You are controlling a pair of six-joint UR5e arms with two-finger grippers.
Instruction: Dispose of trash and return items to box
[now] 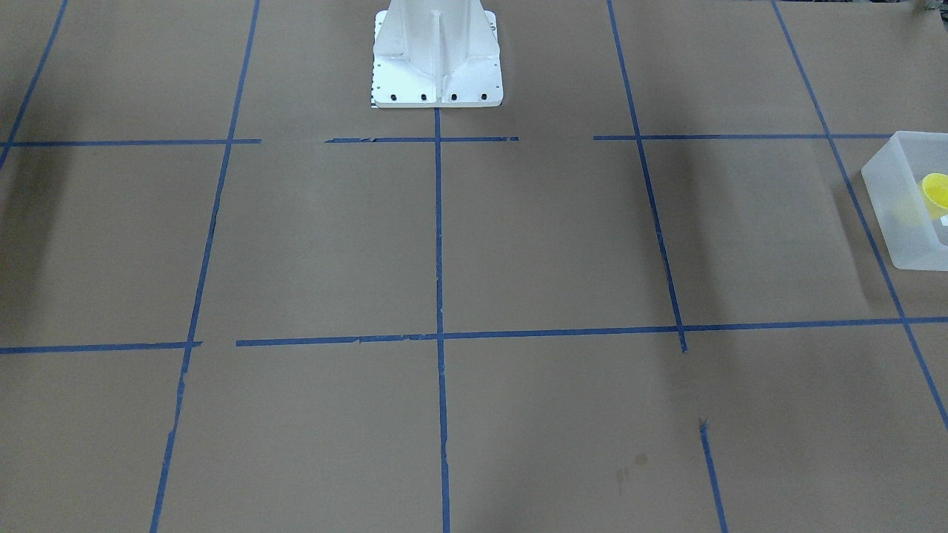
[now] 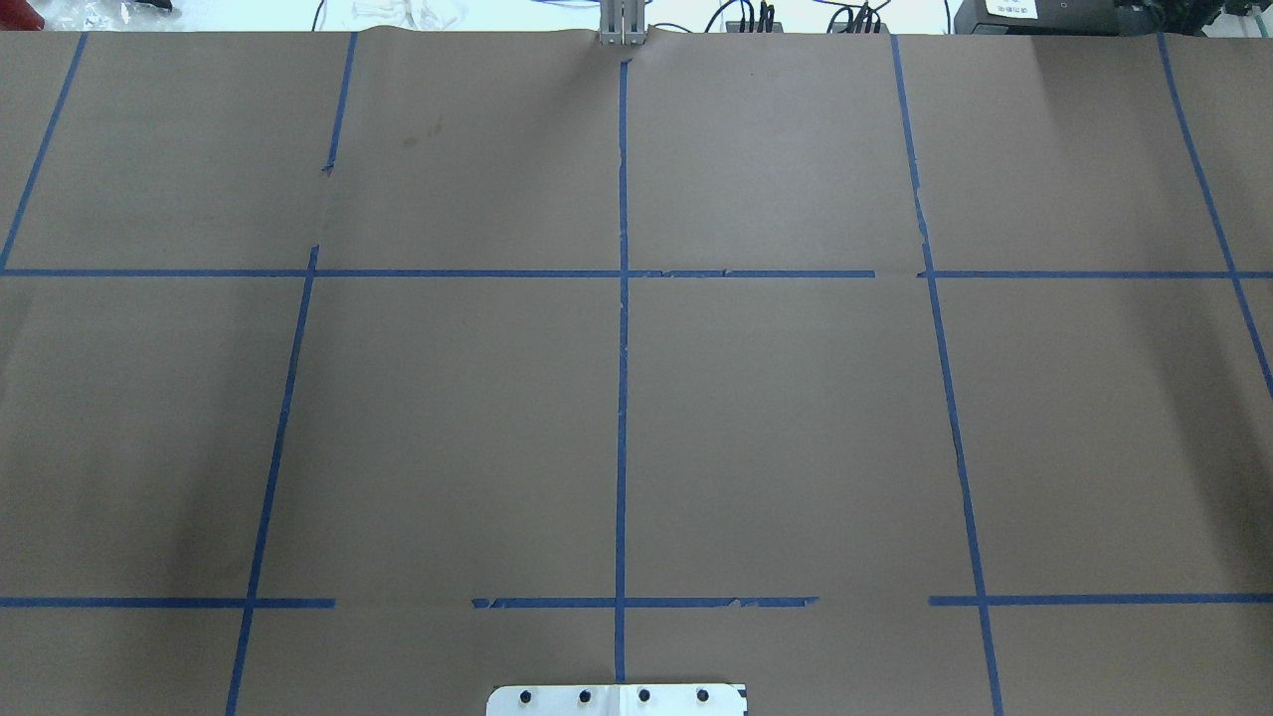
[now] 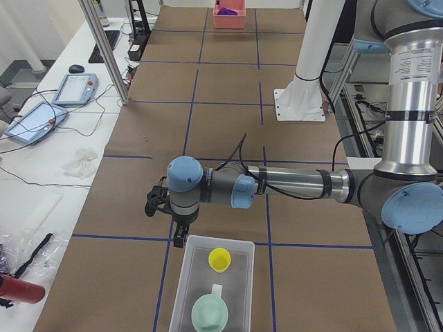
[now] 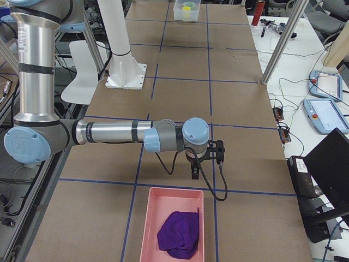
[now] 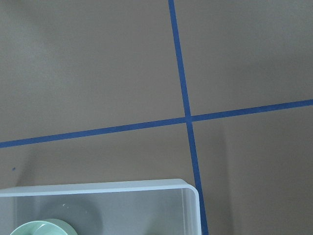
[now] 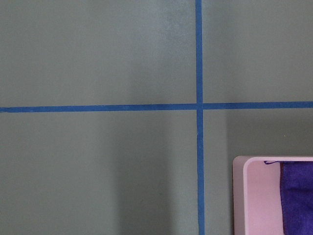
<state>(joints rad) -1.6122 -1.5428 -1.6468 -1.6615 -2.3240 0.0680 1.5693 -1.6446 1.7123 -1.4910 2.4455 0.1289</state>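
The frosted-white box (image 3: 219, 238) stands at the table's left end. In it are the yellow cup (image 3: 220, 259) and the pale green bowl (image 3: 210, 312). The front view shows the box (image 1: 900, 222) with the cup (image 1: 937, 191) at its right edge. The left wrist view shows the box's corner (image 5: 122, 186) and the bowl's rim (image 5: 41, 228). My left gripper (image 3: 178, 239) hangs just beyond the box's far rim; I cannot tell whether it is open. My right gripper (image 4: 194, 173) hangs just beyond the pink bin; I cannot tell its state. Neither wrist view shows fingers.
A pink bin (image 4: 150, 224) with a purple cloth (image 4: 179, 234) sits at the table's right end; its corner (image 6: 244, 171) shows in the right wrist view. The white robot base (image 1: 437, 81) stands at the table's back middle. Brown paper with blue tape lines covers the table.
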